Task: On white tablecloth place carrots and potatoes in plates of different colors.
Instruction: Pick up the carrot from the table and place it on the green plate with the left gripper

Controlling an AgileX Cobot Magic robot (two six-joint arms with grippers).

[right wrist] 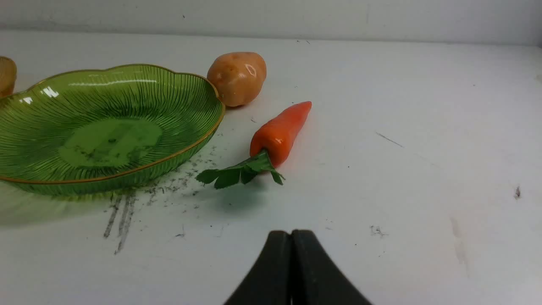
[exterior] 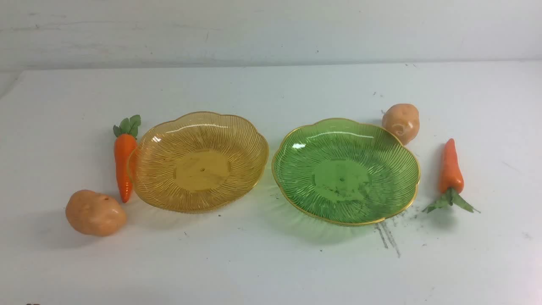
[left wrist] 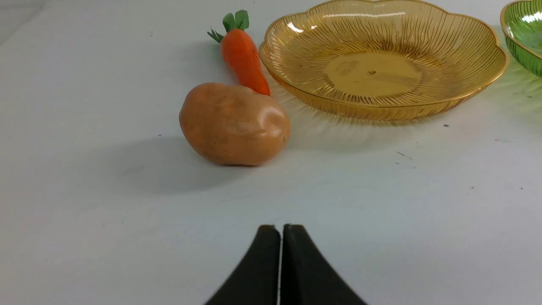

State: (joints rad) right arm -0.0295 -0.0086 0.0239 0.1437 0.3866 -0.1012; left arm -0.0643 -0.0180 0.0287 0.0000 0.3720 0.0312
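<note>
The white tablecloth [exterior: 271, 262] carries the yellow plate [exterior: 202, 169] and green plate [exterior: 345, 178] side by side, both bare. The left potato [exterior: 95, 212] and left carrot [exterior: 124, 163] lie beside yellow, the right potato [exterior: 401, 123] and right carrot [exterior: 451, 167] near green, likely one pair per arm. The left hand [left wrist: 281, 231] and right hand [right wrist: 291, 235] are closed tight, empty.

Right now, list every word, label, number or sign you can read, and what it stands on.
None: the yellow plate, green plate, left carrot, right carrot, left potato, right potato and tablecloth bear no writing. The dark streaks beside the green plate are scuffs.
</note>
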